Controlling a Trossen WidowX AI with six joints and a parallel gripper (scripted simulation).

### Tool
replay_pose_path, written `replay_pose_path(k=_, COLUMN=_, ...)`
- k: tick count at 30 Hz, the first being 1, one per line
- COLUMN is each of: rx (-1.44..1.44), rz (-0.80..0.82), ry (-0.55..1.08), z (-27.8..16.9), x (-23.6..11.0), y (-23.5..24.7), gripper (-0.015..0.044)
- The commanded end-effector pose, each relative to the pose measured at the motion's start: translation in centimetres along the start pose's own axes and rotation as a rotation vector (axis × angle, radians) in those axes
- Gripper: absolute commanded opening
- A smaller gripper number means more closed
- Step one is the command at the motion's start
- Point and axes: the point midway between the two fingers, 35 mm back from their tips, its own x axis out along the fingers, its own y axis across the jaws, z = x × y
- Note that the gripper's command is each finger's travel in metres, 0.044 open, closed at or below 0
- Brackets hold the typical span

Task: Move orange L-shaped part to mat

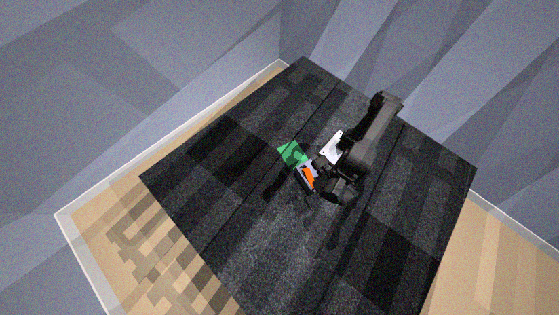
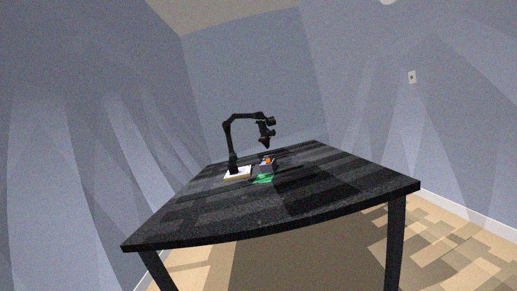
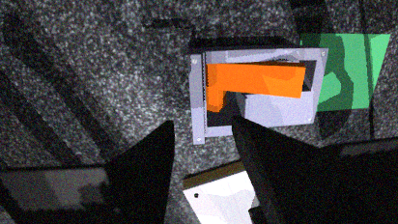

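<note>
Wrist view: the orange part (image 3: 253,80) is seen tilted in the pocket of the grey tray (image 3: 280,110), its long end raised toward the green mat (image 3: 355,72), well in from the desk's edges. The gripper (image 3: 203,132) hangs above, fingers half apart, empty. Pinching, lifting and placing remain.

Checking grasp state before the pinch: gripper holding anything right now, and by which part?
Nothing held. The gripper hangs partly open above the grey tray; the orange part sits tilted in its pocket, untouched.
</note>
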Motion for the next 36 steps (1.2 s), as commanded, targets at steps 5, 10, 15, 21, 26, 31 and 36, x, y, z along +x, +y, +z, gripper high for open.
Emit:
replay_pose_path(k=5, rx=0.001, rz=0.001, ry=-0.002, z=0.0, x=0.0, y=0.0, gripper=0.018)
replay_pose_path(k=10, rx=0.001, rz=0.001, ry=-0.002, z=0.0, x=0.0, y=0.0, gripper=0.018)
replay_pose_path(k=15, rx=0.0, rz=-0.001, ry=0.002, z=0.0, x=0.6, y=0.0, gripper=0.018)
replay_pose_path(k=21, rx=-0.004, rz=-0.011, ry=0.018, z=-0.3, x=6.6, y=-0.2, gripper=0.018)
replay_pose_path(k=26, rx=-0.005, rz=-0.013, ry=0.021, z=-0.4, x=7.5, y=-0.3, gripper=0.018)
replay_pose_path(k=31, rx=-0.005, rz=-0.013, ry=0.021, z=-0.4, x=7.9, y=-0.3, gripper=0.018)
replay_pose_path(k=36, rx=-0.005, rz=-0.013, ry=0.021, z=-0.4, x=8.7, y=-0.3, gripper=0.018)
